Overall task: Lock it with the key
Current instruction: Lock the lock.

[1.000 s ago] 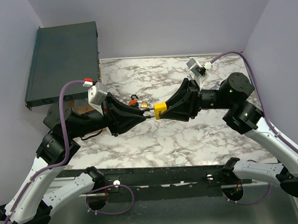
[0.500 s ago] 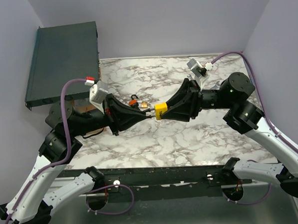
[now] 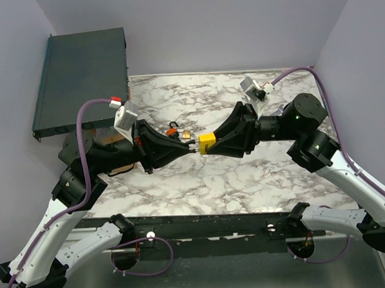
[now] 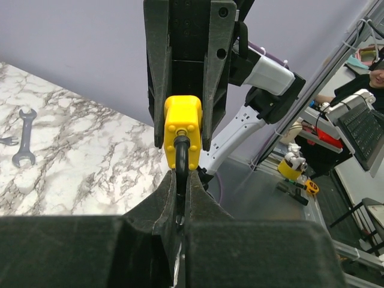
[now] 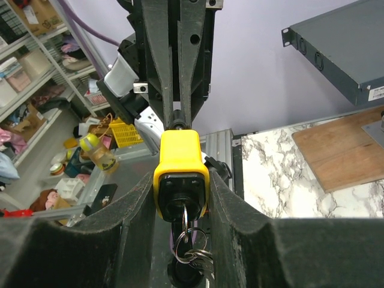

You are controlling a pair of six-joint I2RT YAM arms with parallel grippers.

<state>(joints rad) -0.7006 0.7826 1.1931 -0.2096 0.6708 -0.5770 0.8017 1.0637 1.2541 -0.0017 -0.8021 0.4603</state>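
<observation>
A yellow padlock (image 3: 207, 142) hangs in the air between both arms over the marble table. My right gripper (image 3: 212, 143) is shut on its body, one finger on each side (image 5: 180, 162). A key on a ring with more keys (image 5: 192, 243) is in the keyhole on the padlock's bottom face. My left gripper (image 3: 191, 148) is shut on the black shackle (image 4: 182, 161), pinched between its fingertips just under the yellow body (image 4: 182, 126). In the right wrist view the left gripper (image 5: 178, 114) meets the padlock's far end.
An orange-black padlock (image 3: 173, 129) and a small brass padlock (image 3: 187, 135) lie on the marble table (image 3: 246, 180) behind the grippers. A dark grey metal box (image 3: 82, 75) stands at the back left beside a wooden board (image 5: 342, 150). A wrench (image 4: 23, 137) lies on the table.
The left arm's wrist has shifted slightly up and right. The left gripper has closed on the shackle, and the right gripper keeps the same hold on the padlock, which stays in place.
</observation>
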